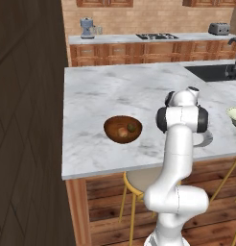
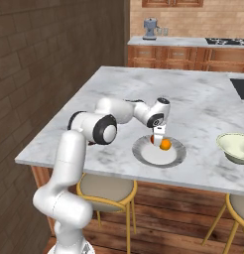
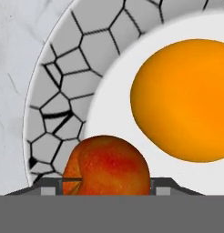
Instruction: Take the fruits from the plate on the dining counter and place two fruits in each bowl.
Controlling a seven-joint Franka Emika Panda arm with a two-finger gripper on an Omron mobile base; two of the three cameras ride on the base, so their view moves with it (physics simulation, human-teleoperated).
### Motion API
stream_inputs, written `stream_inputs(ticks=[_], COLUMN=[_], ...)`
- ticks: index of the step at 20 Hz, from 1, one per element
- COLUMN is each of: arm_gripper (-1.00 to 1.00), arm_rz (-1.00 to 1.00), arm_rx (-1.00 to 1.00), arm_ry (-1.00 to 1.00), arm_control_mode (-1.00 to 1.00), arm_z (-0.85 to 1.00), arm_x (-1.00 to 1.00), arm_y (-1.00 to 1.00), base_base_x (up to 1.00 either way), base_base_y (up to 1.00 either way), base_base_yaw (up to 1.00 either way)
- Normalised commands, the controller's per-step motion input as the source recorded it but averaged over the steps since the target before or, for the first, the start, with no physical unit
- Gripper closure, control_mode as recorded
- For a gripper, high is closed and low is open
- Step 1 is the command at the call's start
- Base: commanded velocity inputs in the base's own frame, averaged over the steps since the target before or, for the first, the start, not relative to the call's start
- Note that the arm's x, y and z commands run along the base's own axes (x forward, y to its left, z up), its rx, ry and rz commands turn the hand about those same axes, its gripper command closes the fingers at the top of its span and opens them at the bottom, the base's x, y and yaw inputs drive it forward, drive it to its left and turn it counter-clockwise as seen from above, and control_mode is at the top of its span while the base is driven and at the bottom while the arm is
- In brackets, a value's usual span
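On the dining counter (image 2: 109,99) lies the grey-rimmed plate (image 2: 144,156) with a bright orange fruit (image 2: 165,144) and a red apple-like fruit (image 2: 153,139) on it. My gripper (image 2: 156,135) reaches down onto the plate. In the hand view the red fruit (image 3: 107,164) sits between the fingertips (image 3: 48,190), which press its two sides, so my gripper (image 3: 107,189) is shut on it. The orange fruit (image 3: 186,100) lies just beyond. The brown bowl (image 1: 110,130) holds a reddish-peach fruit (image 1: 122,131) and a dark green fruit (image 1: 132,128). The pale bowl (image 2: 235,147) stands to the right.
Wooden stools (image 2: 106,191) stand under the counter's near edge. A sink (image 1: 213,72) is set in the counter's far right. The back worktop carries a coffee machine (image 1: 86,27), a stove top (image 1: 156,36) and a toaster (image 1: 218,29). A dark wall (image 1: 29,120) runs along the left.
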Motion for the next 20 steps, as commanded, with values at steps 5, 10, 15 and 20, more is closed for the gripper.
stream_inputs(ticks=[5,10,15,20], arm_gripper=[1.00,1.00,1.00,1.00], arm_rz=[0.00,0.05,0.43,0.62], arm_rx=[0.00,0.00,-0.04,-0.03], arm_ry=[0.00,0.00,-0.06,-0.15], arm_control_mode=[-1.00,-1.00,-1.00,-1.00], arm_z=[0.40,0.89,0.24,0.16], arm_x=[-0.29,-0.66,-0.85,-0.71], arm_y=[-0.01,0.04,0.53,0.54], base_base_x=[0.00,0.00,0.00,0.00], base_base_y=[0.00,0.00,0.00,0.00], base_base_yaw=[0.00,0.00,0.00,0.00])
